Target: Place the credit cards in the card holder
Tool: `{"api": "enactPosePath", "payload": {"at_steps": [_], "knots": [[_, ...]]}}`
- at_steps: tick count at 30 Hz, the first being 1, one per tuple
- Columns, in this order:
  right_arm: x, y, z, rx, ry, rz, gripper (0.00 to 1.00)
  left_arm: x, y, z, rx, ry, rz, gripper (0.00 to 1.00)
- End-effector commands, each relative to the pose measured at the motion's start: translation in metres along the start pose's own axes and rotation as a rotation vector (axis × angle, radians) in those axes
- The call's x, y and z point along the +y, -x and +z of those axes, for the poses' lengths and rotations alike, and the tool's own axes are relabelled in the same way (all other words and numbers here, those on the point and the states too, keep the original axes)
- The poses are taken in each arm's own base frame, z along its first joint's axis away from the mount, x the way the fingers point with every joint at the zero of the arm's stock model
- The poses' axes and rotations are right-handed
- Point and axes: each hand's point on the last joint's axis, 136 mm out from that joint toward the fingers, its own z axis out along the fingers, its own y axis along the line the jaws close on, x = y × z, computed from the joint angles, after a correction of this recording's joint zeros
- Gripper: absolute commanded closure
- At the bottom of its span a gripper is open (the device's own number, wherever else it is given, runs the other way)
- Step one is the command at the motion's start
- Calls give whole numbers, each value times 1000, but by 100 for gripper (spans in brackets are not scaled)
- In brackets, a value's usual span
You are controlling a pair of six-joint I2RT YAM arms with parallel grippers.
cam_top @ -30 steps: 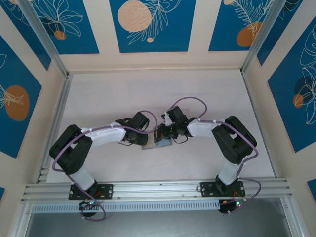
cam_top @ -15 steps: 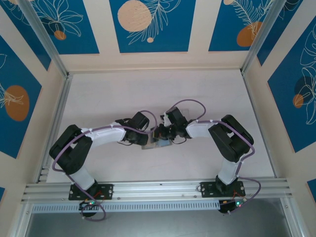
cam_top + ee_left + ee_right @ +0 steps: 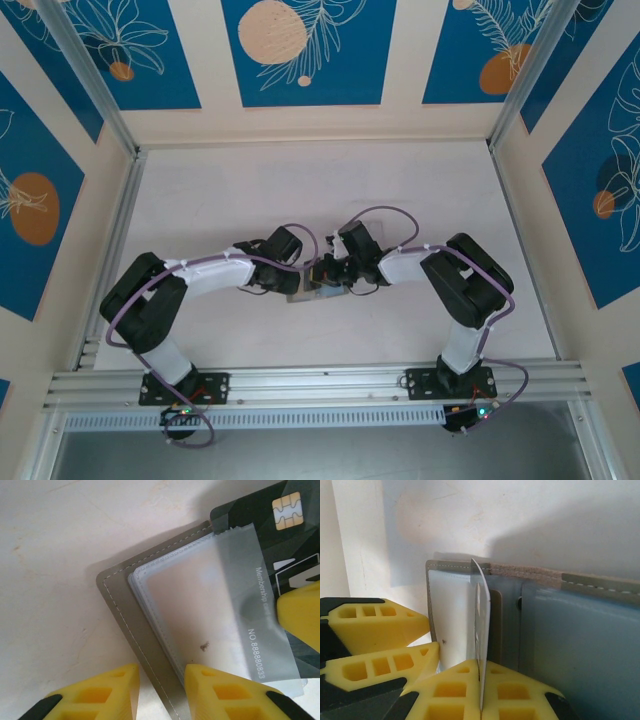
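- Firstly, the right gripper (image 3: 480,674) had its fingers closed on a black membership card (image 3: 245,510). The card's leading end sat partway beneath the clear pocket (image 3: 185,615) of the card holder (image 3: 119,600).
- The left gripper (image 3: 161,675) fingers stood partly apart, astride the holder's stitched edge. Whether they pressed it down could not be told.
- The holder lay open and flat on the surface (image 3: 300,190), at its middle, between both grippers.
- Step in hand, as judged: sliding the card home. This called for a card level with the pocket mouth, a straight push, and a steadied holder.
- Both grippers stood close together, leaving little clearance there. On every other side the surface offered open room up to the rails.
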Motion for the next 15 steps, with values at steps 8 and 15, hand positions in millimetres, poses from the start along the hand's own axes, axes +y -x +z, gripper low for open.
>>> {"api": "enactPosePath", "payload": {"at_steps": [8, 15], "knots": [[-67, -64, 1, 169, -233, 110, 100, 17, -30, 19, 118, 64, -1, 70], [-65, -68, 0, 186, -243, 86, 100, 16, -28, 18, 114, 62, 2, 69]]}}
